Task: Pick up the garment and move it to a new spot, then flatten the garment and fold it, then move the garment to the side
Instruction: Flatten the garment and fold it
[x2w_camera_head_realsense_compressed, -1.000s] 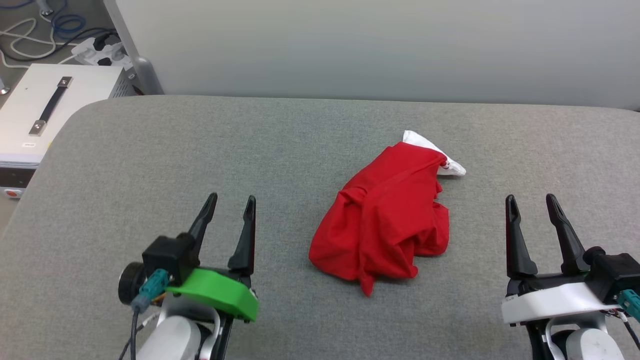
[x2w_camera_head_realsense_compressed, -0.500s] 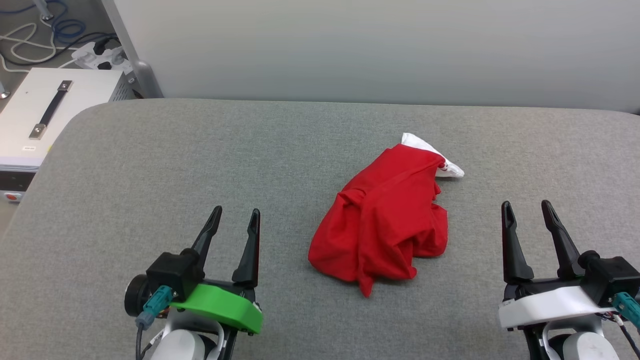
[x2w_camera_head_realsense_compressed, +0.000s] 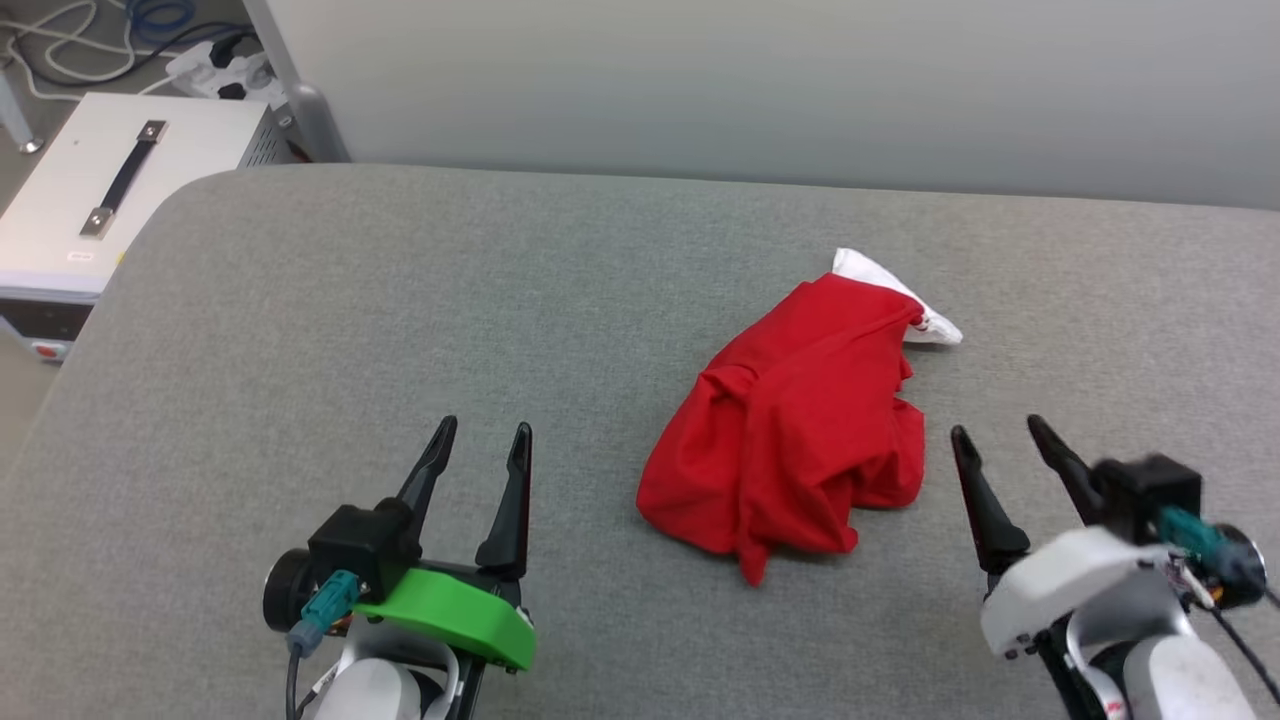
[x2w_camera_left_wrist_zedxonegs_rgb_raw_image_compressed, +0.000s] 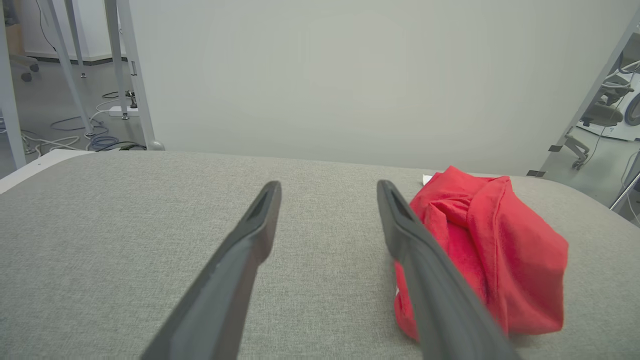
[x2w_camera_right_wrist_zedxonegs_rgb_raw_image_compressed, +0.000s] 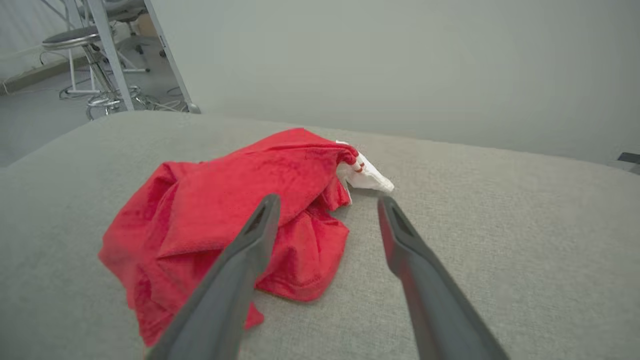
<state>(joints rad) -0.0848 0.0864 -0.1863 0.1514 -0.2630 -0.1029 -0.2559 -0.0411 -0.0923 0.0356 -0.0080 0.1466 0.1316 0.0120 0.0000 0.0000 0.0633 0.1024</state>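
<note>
On the grey woven-fabric table top (x2w_camera_head_realsense_compressed: 400, 300), which has a felt-like grain and rounded corners, right of centre: the garment (x2w_camera_head_realsense_compressed: 790, 420), one item of soft red cloth, crumpled into an uneven mound with deep folds and a pointed flap at its near edge. A white sleeve (x2w_camera_head_realsense_compressed: 900, 290) sticks out flat from the far right end of the mound, with a trace of red-and-white striped trim where it meets the red cloth. The left gripper (x2w_camera_head_realsense_compressed: 485, 428) has two long, dark, tapering matte fingers on a glossy green plastic mount (x2w_camera_head_realsense_compressed: 450, 615). Its jaws are spread and hold nothing, and it sits well apart from the garment on the left. The right gripper (x2w_camera_head_realsense_compressed: 998, 427) has matching dark fingers on a white moulded housing. Its jaws are also spread and hold nothing, its tips are just beside the garment's right edge and apart from it, and its outline is slightly blurred. Behind the table stands a smooth pale grey panel (x2w_camera_head_realsense_compressed: 760, 90). At far left, off the table, is a white box-shaped metal case (x2w_camera_head_realsense_compressed: 110, 190) with a black strap handle on its lid. A white power strip (x2w_camera_head_realsense_compressed: 215, 65) and loose cables lie on the floor beyond it.
</note>
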